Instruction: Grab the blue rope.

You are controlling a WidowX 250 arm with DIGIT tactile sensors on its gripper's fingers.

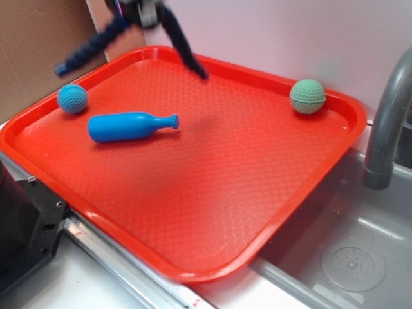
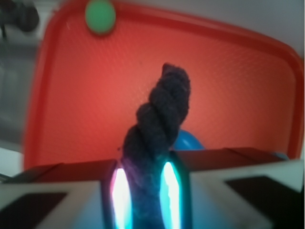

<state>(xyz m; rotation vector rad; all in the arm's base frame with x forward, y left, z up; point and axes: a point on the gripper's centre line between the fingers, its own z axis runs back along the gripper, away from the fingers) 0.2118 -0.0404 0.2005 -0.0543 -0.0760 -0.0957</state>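
The blue rope (image 1: 183, 48), a dark navy twisted cord, hangs in the air above the far edge of the red tray (image 1: 193, 193), one end drooping left and the other right. My gripper (image 1: 143, 9) holds its middle at the top of the exterior view, mostly cut off by the frame. In the wrist view the blue rope (image 2: 159, 124) sticks out from between the two glowing pads (image 2: 170, 195), and my gripper (image 2: 145, 198) is shut on it, high over the tray (image 2: 228, 95).
On the tray lie a bright blue bottle toy (image 1: 129, 126), a small blue dimpled ball (image 1: 72, 98) at the left and a green dimpled ball (image 1: 308, 96) at the far right. A grey faucet (image 1: 386, 122) and sink basin (image 1: 351, 257) stand to the right.
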